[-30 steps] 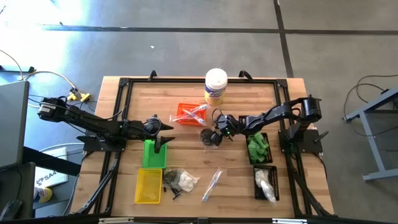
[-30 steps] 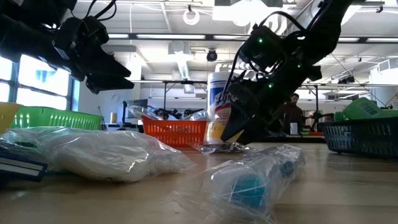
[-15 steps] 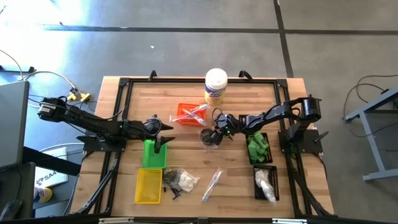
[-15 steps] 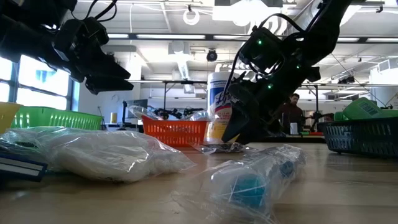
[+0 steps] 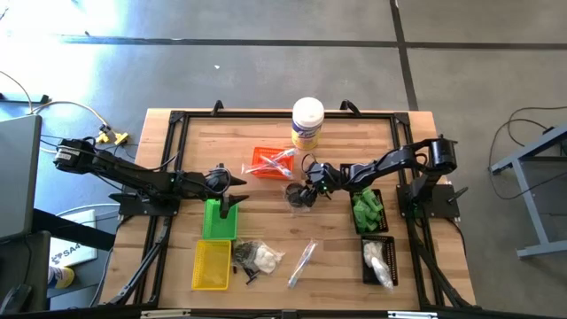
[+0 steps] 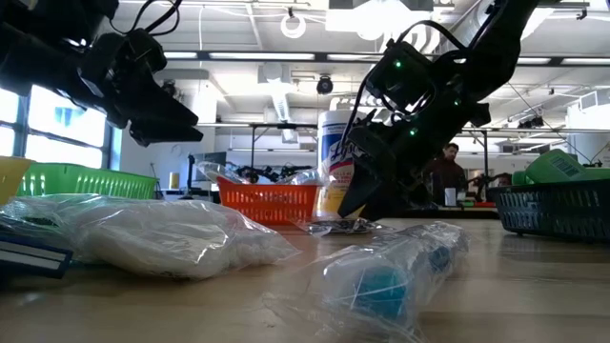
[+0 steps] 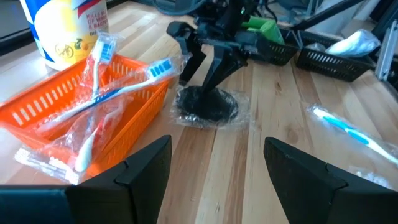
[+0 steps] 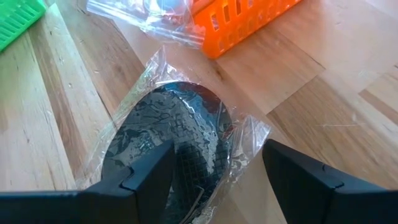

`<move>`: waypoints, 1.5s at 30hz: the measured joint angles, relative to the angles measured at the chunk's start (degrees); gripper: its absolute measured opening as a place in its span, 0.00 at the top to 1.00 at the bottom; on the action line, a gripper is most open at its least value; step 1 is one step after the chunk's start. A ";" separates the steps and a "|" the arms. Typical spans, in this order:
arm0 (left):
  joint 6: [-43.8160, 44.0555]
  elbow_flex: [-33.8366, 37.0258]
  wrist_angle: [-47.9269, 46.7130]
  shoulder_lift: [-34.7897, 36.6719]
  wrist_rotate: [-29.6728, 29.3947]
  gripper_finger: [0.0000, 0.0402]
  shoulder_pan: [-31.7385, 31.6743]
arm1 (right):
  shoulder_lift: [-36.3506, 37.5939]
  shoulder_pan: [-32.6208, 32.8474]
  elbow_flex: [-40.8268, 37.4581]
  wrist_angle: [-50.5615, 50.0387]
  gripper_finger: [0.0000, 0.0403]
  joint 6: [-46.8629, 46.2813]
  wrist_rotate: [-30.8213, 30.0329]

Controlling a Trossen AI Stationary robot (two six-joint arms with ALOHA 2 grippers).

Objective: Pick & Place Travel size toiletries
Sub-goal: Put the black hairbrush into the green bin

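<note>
Looking past the right gripper (image 8: 211,177), we see its fingers spread wide, straddling a black bagged piece (image 8: 171,146) on the tabletop (image 8: 348,81); overhead hides this. Left gripper (image 5: 232,182) hovers open beside the orange tray (image 5: 266,164).

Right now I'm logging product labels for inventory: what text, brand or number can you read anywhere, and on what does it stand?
White canister, yellow label: blue brand lettering, cut off by the right arm, roughly "Ly"; not fully readable.
Same canister in the left wrist view: red print, too blurred.
Toothbrush wrappers: no readable text.
</note>
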State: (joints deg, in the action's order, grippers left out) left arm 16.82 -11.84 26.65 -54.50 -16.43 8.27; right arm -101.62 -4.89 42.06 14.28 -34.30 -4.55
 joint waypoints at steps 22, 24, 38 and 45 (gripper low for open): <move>0.40 0.00 -0.22 0.00 0.00 0.38 0.00 | 0.00 -0.09 0.00 0.09 0.72 0.01 -1.28; 0.40 0.00 -0.22 0.00 0.00 0.38 0.00 | 0.00 -0.13 0.00 0.11 0.76 0.02 -1.39; 0.42 0.00 -0.22 0.00 0.00 0.38 0.00 | 0.66 -0.11 -0.02 0.44 0.99 1.27 -0.50; 0.40 0.00 -0.21 0.00 0.00 0.38 0.00 | 5.44 -0.42 -0.02 -0.69 0.99 4.40 5.68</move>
State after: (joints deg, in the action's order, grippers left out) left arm 17.22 -11.84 26.44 -54.50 -16.43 8.27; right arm -96.18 -5.31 42.04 13.59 -29.90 1.13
